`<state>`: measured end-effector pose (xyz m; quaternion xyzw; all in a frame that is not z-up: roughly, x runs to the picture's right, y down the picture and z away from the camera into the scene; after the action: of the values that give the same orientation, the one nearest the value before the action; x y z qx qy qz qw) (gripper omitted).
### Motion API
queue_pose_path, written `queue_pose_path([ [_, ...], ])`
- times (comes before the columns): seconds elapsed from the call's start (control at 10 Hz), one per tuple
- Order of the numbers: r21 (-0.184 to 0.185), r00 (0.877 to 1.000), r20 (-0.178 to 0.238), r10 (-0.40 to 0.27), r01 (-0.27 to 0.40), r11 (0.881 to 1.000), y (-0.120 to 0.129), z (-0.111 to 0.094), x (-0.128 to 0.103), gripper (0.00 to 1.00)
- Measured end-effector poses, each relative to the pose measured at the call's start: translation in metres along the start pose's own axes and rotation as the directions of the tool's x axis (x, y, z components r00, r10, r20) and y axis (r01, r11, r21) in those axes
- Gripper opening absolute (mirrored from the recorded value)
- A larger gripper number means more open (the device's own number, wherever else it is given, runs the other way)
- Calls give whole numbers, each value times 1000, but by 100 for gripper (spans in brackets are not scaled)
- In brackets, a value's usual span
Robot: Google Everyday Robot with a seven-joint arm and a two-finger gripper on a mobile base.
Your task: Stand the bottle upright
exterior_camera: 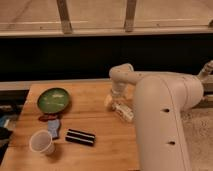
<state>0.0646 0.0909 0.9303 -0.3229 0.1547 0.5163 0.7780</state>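
The bottle (123, 111) lies on its side on the wooden table (100, 152), slanting just below and to the right of the gripper (111, 101). Its far end runs up to the edge of the big white arm (160, 120) that fills the right side of the view. The pale label carries dark marks, but none of them can be read.

The gripper hangs low at the bottle's upper-left end with its jaws spread wide, holding nothing. Whether a fingertip touches the bottle cannot be told.

Well to the left of the gripper, at about the same depth on the table, sits a green plate (53, 99), with nothing to be made out in it. Left of the gripper and nearer the camera lies a dark flat packet with pale stripes (81, 136); any writing on it is too small to read. Further left of the packet lies a small blue object (53, 127), with something red (45, 118) touching its top end just under the plate. A white paper cup (41, 142) stands upright near the table's front left corner, its mouth open and its inside not discernible.

None of these lies between the gripper and the bottle; only the arm's own bulk crowds the bottle on its right.
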Motion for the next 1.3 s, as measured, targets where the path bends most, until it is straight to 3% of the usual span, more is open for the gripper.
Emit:
queue_pose_path([
  [0.7,-16,998,-12,-59,59,998,14,7,-12,80],
  [1.3,-18,997,-36,-63,63,998,14,11,-4,80],
])
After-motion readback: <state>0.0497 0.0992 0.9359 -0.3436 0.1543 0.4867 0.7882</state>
